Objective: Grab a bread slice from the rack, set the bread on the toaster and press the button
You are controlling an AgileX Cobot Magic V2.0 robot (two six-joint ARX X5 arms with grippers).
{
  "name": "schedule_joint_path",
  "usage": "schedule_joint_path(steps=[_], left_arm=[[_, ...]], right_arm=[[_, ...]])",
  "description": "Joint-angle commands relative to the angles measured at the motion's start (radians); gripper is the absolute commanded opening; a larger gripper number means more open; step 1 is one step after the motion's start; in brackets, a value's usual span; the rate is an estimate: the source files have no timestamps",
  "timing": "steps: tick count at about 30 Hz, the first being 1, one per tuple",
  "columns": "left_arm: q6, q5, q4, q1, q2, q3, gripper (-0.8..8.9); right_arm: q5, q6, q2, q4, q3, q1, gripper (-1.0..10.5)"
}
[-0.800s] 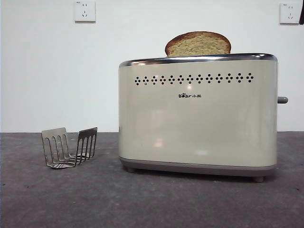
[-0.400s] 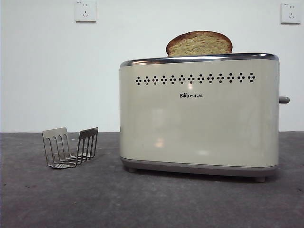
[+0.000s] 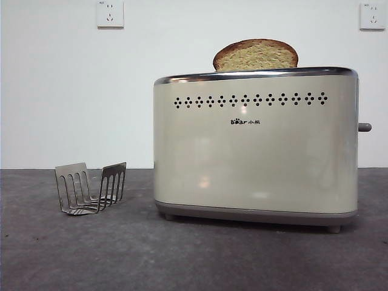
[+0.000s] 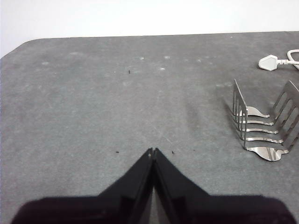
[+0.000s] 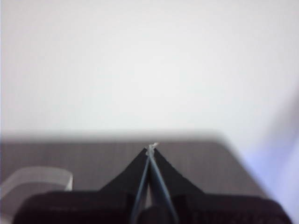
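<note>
The toaster (image 3: 254, 145) is sitting on the dark grey, lightly speckled table (image 3: 121, 254) — a boxy cream body with rounded corners, a chrome top edge, a grey base and a row of dot-pattern holes above the "Bear" logo. The slice of bread (image 3: 255, 56), brown-crusted with a greenish-tan speckled crumb, is standing in the top slot with its rounded top poking out. The grey lever button (image 3: 364, 127) is sticking out of the narrow side, high up. Well apart from the toaster, the small U-shaped metal rack (image 3: 91, 188) with slotted uprights is standing with nothing in it. Two white wall sockets (image 3: 110, 13) are showing on the wall behind, and a white plug (image 4: 269, 62) is lying beyond the rack. The left gripper (image 4: 152, 151) is hovering over bare table near the rack, jaws pressed together. The right gripper (image 5: 150, 150) — in a blurred view — is likewise showing its jaws pressed together.
</note>
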Motion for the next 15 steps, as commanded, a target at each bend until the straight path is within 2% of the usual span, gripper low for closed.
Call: schedule_joint_path(steps=[1, 3, 5, 10, 15], left_arm=[[-0.006, 0.000, 0.007, 0.003, 0.002, -0.011, -0.04], [-0.006, 0.000, 0.007, 0.003, 0.002, -0.011, -0.04], [-0.006, 0.000, 0.007, 0.003, 0.002, -0.011, -0.04], [-0.006, 0.000, 0.007, 0.003, 0.002, -0.011, -0.04], [-0.006, 0.000, 0.007, 0.003, 0.002, -0.011, -0.04]], right_arm=[[0.004, -0.028, -0.165, 0.314, -0.286, 0.021, 0.0], [0.002, -0.031, -0.261, 0.373, -0.408, 0.027, 0.0], [-0.002, -0.013, -0.357, 0.340, -0.496, 0.027, 0.0], [-0.012, -0.010, -0.526, 0.120, -0.581, 0.027, 0.0], [-0.021, -0.016, -0.597, -0.063, -0.591, 0.027, 0.0]])
